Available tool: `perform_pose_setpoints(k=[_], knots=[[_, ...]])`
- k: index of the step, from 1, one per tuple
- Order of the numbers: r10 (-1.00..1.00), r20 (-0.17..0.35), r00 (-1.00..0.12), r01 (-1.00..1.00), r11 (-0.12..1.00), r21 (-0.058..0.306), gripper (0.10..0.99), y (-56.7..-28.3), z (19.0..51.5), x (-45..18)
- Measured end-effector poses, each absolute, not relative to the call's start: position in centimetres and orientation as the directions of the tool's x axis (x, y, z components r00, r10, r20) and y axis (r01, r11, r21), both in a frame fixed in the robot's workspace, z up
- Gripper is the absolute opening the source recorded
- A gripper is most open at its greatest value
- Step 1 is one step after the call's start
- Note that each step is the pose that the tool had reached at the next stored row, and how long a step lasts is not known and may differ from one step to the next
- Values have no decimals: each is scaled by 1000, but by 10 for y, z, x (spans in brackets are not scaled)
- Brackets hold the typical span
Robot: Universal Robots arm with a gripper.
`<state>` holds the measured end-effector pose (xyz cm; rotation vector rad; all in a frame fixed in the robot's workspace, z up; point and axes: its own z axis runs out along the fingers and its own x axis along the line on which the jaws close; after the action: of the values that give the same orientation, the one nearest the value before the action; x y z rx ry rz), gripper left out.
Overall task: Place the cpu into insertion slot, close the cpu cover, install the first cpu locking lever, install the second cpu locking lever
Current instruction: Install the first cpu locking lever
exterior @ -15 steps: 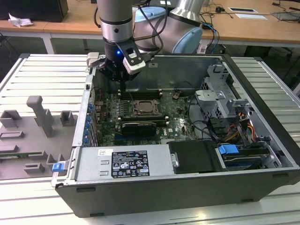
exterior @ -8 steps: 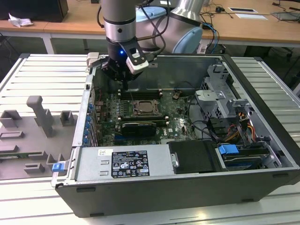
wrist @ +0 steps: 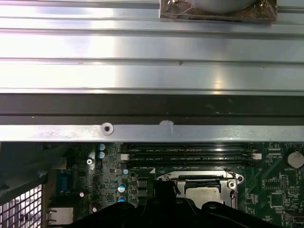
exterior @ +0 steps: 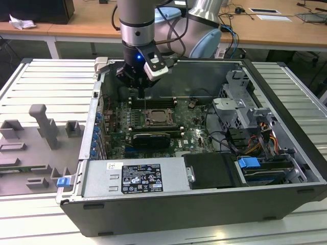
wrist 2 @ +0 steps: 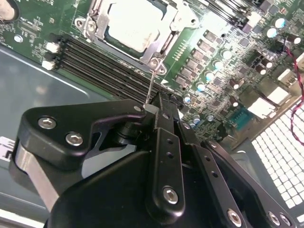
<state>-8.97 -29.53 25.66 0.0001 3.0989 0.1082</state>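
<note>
jaws pinched on thin locking lever (wrist 2: 150, 83), cpu (wrist 2: 129, 23) seated under cpu cover (wrist 2: 159, 45)

Gripper (wrist 2: 151, 105) fills the foreground: black body w/ bolts, fingers (wrist 2: 164, 142) drawn together at mid-frame. Thin wire locking lever (wrist 2: 149, 83) runs from the tips to the corner of the cpu cover (wrist 2: 159, 45), its free end pinched btwn them. Cover lies flat, and the cpu (wrist 2: 129, 23) shows silver-grey thru its window. Black memory slots (wrist 2: 102, 61) run alongside the cover, btwn it & the gripper. Green board (wrist 2: 38, 23) around them, w/ rows of capacitors (wrist 2: 209, 76). White perforated grille (wrist 2: 280, 147) & red wire (wrist 2: 298, 57) at the frame edge beyond the capacitors.
</note>
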Motion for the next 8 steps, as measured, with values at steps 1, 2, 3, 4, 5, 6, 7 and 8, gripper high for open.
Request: perform_pose_setpoints(k=[1, 2, 3, 4, 5, 6, 7, 8], knots=[[2, -41, -999, -1, 998, 70, 106, -295, 257, -88], [2, -41, -999, -1, 998, 70, 106, -295, 257, -87], [2, -41, -999, -1, 998, 70, 106, -295, 256, -86], [2, -41, -999, -1, 998, 70, 106, -295, 256, -85], [2, -41, -999, -1, 998, 70, 106, -295, 256, -84], [1, -41, -999, -1, 998, 70, 106, -295, 256, -83], [1, -41, -999, -1, 998, 70, 106, -295, 256, -82], [1, -41, -999, -1, 998, 70, 106, -295, 256, -81]])
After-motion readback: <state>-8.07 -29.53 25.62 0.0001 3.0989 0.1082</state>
